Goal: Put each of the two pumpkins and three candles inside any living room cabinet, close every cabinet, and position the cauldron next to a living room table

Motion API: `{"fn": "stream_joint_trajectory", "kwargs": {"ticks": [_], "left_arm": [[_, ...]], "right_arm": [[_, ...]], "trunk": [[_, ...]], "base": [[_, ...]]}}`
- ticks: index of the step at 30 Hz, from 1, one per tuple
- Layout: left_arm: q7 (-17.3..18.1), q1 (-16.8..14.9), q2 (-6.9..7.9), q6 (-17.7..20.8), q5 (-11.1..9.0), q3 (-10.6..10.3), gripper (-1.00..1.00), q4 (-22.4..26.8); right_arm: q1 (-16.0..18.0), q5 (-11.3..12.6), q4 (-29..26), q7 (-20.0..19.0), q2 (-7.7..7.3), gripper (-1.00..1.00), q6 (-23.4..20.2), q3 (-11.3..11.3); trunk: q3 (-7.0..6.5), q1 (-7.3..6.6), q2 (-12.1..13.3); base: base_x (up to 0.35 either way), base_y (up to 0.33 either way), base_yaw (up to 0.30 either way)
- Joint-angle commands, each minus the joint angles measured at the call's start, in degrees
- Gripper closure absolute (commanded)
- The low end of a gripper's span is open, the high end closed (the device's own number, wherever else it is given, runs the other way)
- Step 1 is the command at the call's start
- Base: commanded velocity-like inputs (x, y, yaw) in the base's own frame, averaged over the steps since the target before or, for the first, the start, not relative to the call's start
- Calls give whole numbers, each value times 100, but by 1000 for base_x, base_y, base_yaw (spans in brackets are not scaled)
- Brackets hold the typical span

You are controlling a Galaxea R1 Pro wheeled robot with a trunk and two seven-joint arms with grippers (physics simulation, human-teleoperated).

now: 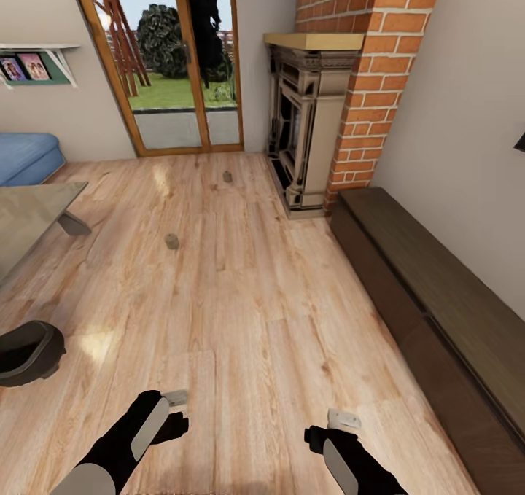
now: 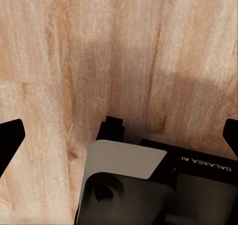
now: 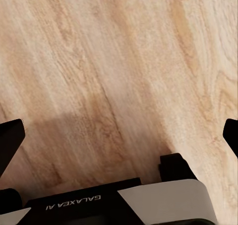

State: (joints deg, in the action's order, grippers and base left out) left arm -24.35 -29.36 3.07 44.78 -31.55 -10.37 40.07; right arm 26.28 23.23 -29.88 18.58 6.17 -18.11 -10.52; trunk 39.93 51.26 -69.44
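Two small grey-brown candles stand on the wood floor, one (image 1: pixel 172 241) mid-room and one (image 1: pixel 227 177) farther off near the glass door. The dark cauldron (image 1: pixel 28 351) sits on the floor at the near left. Along the right wall runs the long dark-brown cabinet (image 1: pixel 437 291), its fronts closed. A table (image 1: pixel 33 214) stands at the left. My left gripper (image 1: pixel 173 409) (image 2: pixel 119 135) and right gripper (image 1: pixel 340 423) (image 3: pixel 119 138) hang low over bare floor, both open and holding nothing. The pumpkins are out of view.
An ornate beige fireplace (image 1: pixel 302 130) with a brick chimney (image 1: pixel 379 57) stands ahead at the right. The glass door (image 1: pixel 182 65) is straight ahead and a blue sofa (image 1: pixel 25 156) sits at the far left. Open floor lies between me and the candles.
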Motion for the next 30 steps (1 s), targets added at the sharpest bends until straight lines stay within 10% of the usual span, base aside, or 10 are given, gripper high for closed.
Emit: {"fn": "stream_joint_trajectory", "kwargs": {"ticks": [1,30], "left_arm": [[2,0,0,0,1,0,-100,0],[9,0,9,5,9,-18,-100,1]], "right_arm": [[0,6,0,4,4,-100,-3,2],[0,11,111,-46,0,-100,673,23]], "trunk": [[-1,0,0],[-149,0,0]], "base": [[0,0,271],[244,-51,168]]}}
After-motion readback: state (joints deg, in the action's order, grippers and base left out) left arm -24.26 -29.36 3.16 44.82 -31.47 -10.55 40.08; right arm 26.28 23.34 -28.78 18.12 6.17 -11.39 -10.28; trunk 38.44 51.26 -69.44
